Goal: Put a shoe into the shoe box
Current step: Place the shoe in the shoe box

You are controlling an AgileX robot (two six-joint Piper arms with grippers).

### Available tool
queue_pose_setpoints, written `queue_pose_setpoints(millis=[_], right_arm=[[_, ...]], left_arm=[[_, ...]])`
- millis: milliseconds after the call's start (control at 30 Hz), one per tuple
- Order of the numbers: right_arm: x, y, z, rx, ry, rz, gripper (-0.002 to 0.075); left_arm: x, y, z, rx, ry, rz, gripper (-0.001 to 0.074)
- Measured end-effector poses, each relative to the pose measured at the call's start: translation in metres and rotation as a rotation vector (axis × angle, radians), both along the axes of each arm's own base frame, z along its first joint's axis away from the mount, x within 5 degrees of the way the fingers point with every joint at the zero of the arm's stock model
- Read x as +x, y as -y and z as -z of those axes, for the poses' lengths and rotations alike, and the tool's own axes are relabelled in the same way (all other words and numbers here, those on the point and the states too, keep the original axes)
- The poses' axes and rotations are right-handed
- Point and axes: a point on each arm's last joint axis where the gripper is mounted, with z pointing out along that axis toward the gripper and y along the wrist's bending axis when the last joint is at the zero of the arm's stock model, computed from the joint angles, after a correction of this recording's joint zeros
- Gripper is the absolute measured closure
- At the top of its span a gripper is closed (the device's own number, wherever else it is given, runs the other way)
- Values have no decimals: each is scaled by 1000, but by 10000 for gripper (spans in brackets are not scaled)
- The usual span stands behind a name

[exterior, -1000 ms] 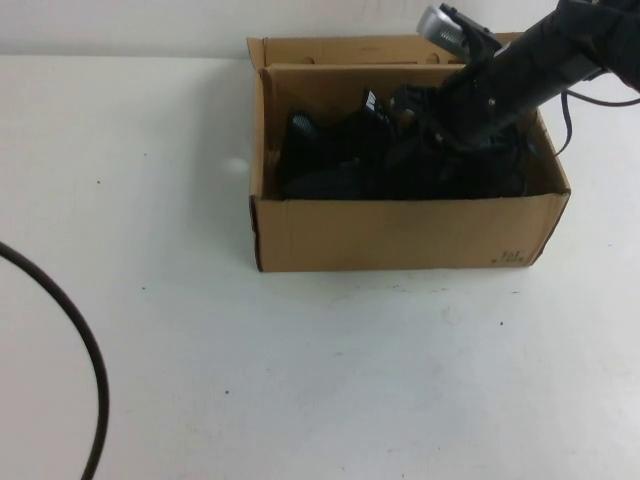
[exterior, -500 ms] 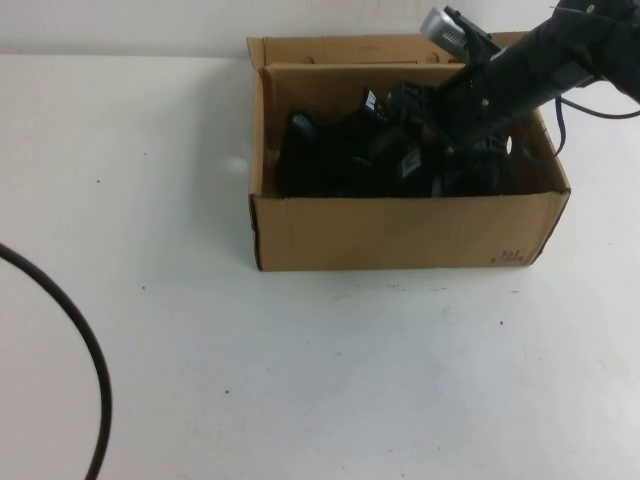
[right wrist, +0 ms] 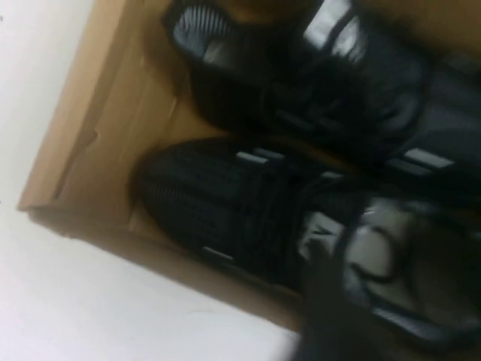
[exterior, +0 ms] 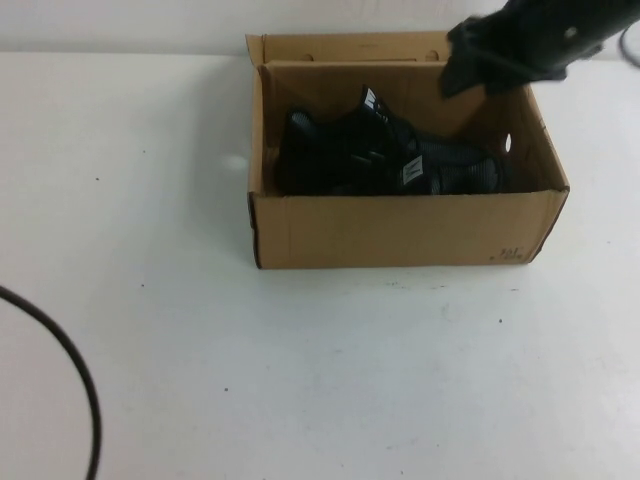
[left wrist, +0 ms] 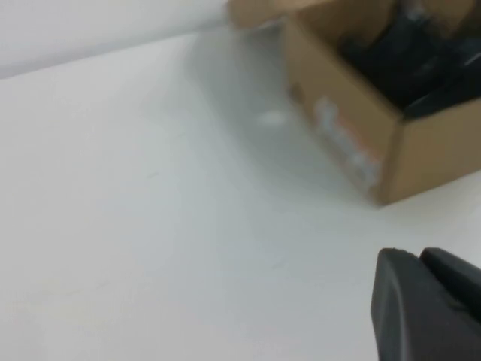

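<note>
The brown cardboard shoe box (exterior: 400, 228) stands open at the back middle of the table. The black sneaker (exterior: 450, 172) with its pale tongue label lies inside along the front wall. The matching second sneaker (exterior: 325, 150) lies beside it. The right wrist view shows the shoe (right wrist: 240, 203) and the second one (right wrist: 338, 75) side by side in the box (right wrist: 83, 128). My right gripper (exterior: 468, 62) hangs above the box's back right corner, open and empty. My left gripper (left wrist: 417, 259) is shut and empty over bare table to the left of the box (left wrist: 338, 128); it is out of the high view.
A black cable (exterior: 70, 370) curves over the table's front left. The box's lid flap (exterior: 350, 48) stands up at the back. White table surrounds the box at the front and on the left.
My right gripper has let go of the shoe and risen out of the box toward the back right. The shoe stays in the box.
</note>
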Motion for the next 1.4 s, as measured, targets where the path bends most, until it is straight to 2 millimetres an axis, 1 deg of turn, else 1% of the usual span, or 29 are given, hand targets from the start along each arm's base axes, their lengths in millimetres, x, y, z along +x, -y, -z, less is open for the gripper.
queue_pose_setpoints(millis=[67,100,133,167,233,300,367,433,500,567,633,700,800,867,900,967,1067,1133,1200,1300,1400], right_arm=[[-17,7,-26,-24,67,-2,487],[-26,10,-39,-22,102,0,559],[-36,13,-53,-22,140,0,620],[-47,16,-67,-18,177,2,659],[-69,22,-92,-10,247,3,703],[-94,28,-116,-15,330,-16,725],[-123,36,-140,-22,425,-39,734],[-153,43,-160,-20,509,-48,737],[-180,50,-173,-13,586,-59,739],[-208,56,-178,4,664,-68,740],[-227,60,-170,24,704,-64,741],[-244,65,-157,36,749,-49,741],[-268,71,-125,35,804,-52,741],[-279,73,-94,42,816,-55,741],[-283,74,-81,47,817,-52,741],[-292,76,-49,74,816,-39,741],[-303,83,-1,99,823,29,741],[-312,88,23,111,842,78,741],[-317,93,49,108,845,121,741],[-319,98,81,94,831,168,741],[-319,100,103,80,800,192,741]], left_arm=[[1,-8,2,100,3,-55,736],[2,-13,2,140,7,-86,736],[3,-16,1,164,18,-121,736],[3,-19,0,167,36,-159,736],[4,-23,-4,122,70,-223,736],[3,-23,-9,56,108,-259,736],[1,-18,-12,1,133,-239,736],[-2,-12,-13,-33,155,-182,736],[-8,-4,-12,-52,182,-102,736],[-18,4,-10,-70,220,-22,736],[-30,8,-5,-95,260,33,736],[-41,11,0,-123,295,65,736],[-56,12,15,-126,338,88,736],[-64,12,28,-110,356,98,736],[-67,12,36,-111,357,100,736],[-71,12,50,-116,351,101,736],[-74,13,69,-153,325,99,736],[-73,14,79,-177,299,100,736],[-72,14,84,-184,287,99,736],[-72,14,84,-195,288,95,736],[-71,14,83,-208,299,87,736]])
